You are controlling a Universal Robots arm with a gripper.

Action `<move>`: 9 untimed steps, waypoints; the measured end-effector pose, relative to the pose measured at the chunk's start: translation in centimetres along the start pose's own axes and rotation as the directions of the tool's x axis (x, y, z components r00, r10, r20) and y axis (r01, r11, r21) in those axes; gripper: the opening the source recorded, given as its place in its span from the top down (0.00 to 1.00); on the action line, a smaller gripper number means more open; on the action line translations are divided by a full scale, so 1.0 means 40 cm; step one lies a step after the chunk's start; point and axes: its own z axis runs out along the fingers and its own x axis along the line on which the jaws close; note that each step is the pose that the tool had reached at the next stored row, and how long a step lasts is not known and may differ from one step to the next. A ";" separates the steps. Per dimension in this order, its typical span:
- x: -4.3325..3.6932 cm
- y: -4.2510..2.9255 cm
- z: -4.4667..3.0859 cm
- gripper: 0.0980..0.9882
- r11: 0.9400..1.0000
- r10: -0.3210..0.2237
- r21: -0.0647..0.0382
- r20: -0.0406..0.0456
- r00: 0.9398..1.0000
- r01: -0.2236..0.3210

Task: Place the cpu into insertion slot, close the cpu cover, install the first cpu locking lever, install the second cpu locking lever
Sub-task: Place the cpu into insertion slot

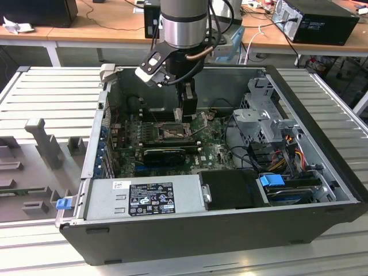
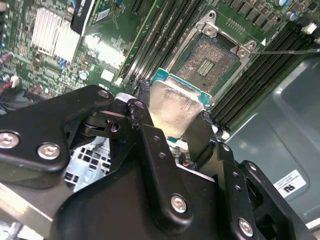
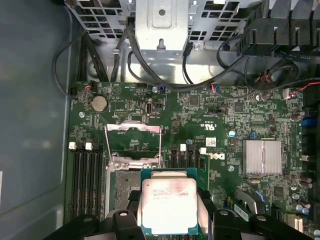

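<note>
Claw point(image 2: 172, 112) is closed on the cpu point(image 3: 167, 202), which is held above the open insertion slot point(image 2: 212, 62), off to one side. Damage to the slot is risked if the chip is lowered misaligned or tilted.

A workshop-like lab: an opened computer case point(image 1: 201, 233) on a ribbed metal bench point(image 1: 52, 92), cable-strewn wooden desks point(image 1: 92, 30) behind.

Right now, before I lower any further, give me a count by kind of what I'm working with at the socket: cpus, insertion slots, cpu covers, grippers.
cpu: 1, held above the board
insertion slot: 1, empty
cpu cover: 1, swung open
gripper: 1, closed on the cpu
Total: 4
</note>
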 end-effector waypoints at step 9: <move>-0.001 -0.017 0.035 0.52 1.000 -0.005 -0.001 -0.003 1.000 0.005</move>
